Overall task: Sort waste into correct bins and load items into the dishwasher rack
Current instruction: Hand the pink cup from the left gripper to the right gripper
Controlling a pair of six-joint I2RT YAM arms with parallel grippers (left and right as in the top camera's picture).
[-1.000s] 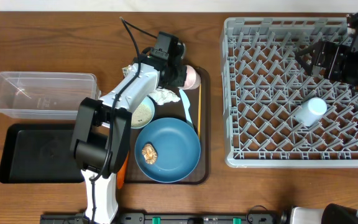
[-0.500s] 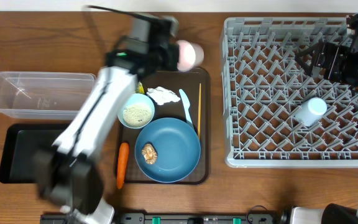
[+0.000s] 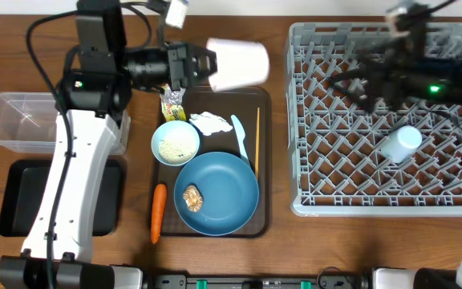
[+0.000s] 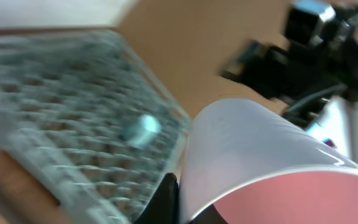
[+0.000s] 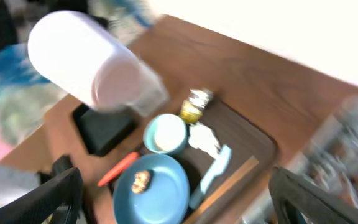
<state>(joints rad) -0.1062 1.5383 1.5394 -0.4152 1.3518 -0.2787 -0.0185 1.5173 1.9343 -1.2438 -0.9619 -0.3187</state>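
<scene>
Pink cup (image 3: 237,64) in left hand (image 3: 200,66)

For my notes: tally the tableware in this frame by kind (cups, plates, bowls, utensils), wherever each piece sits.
Cups: 2 (pink cup, light blue cup)
Plates: 1 (blue plate)
Bowls: 1 (light blue bowl)
Utensils: 2 (pale blue knife, wooden chopstick)
Total: 6

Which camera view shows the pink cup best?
The overhead view: the pink cup appears whole and sharp, held sideways in the left gripper. The left wrist view shows it very close but cropped; the right wrist view shows it whole but blurred.
</scene>
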